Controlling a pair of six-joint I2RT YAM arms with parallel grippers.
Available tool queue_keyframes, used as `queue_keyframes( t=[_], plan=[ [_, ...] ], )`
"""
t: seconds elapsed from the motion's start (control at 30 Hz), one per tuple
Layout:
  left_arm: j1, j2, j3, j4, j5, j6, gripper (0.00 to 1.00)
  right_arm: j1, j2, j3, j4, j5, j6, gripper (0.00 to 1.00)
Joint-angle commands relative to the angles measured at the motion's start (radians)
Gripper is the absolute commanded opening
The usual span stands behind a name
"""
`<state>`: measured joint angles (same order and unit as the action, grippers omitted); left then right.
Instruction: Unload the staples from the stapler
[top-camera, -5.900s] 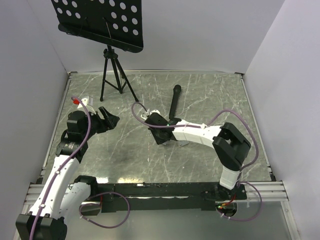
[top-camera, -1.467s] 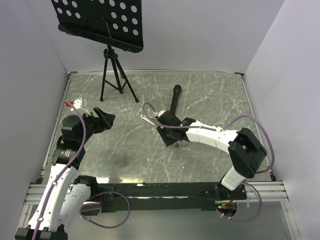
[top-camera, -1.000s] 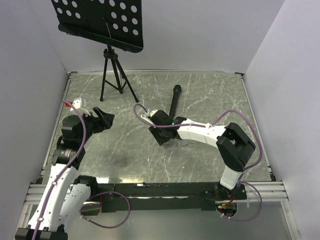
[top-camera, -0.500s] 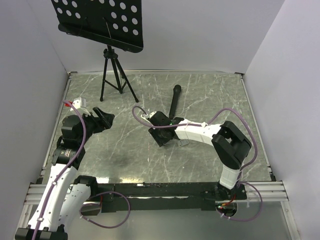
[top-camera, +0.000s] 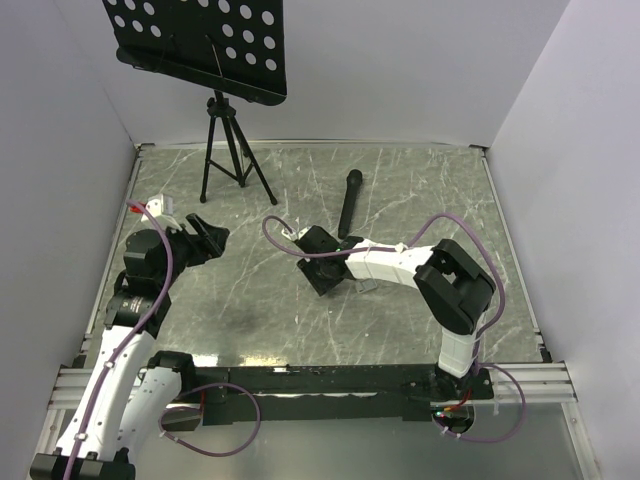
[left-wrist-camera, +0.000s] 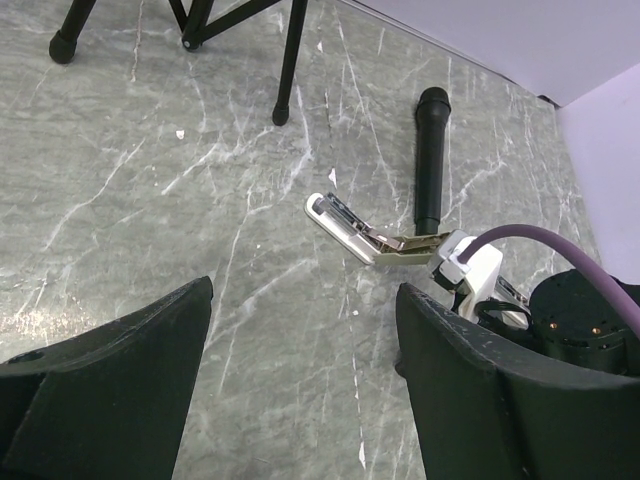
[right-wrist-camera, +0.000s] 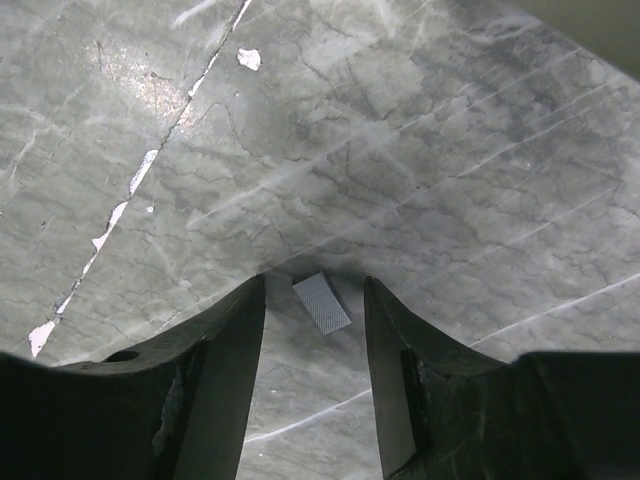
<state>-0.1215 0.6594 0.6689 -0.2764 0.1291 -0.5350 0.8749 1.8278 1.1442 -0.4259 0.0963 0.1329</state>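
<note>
We note a grey marbled table. On it stand or lie a tripod at far left, a black microphone mid-table, an opened stapler just beside its near end, and a small staple strip lying flat.

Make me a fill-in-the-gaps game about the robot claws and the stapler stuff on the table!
1. The right claw is ____, with the little block of staples lying on the table between its fingers.
2. The stapler lies flipped open beside a long black ____.
3. The left claw is open and holds ____.

Missing words: open; microphone; nothing.
</note>
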Motion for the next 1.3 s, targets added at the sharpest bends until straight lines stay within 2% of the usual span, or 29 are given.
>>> queue_keyframes(
  t=[0.0, 0.93, 1.27],
  plan=[
    [-0.001, 0.002, 0.038, 0.009, -0.011, 0.003, 0.78, 0.007, -0.005, 0.008, 0.009, 0.008, 0.007, 0.49],
    [-0.001, -0.001, 0.035, 0.013, -0.002, 0.001, 0.78, 0.047, -0.028, 0.008, -0.060, 0.034, 0.057, 0.29],
    [-0.001, -0.003, 0.037, 0.011, -0.005, 0.003, 0.79, 0.041, -0.067, 0.002, -0.074, 0.043, 0.047, 0.26]
  ],
)
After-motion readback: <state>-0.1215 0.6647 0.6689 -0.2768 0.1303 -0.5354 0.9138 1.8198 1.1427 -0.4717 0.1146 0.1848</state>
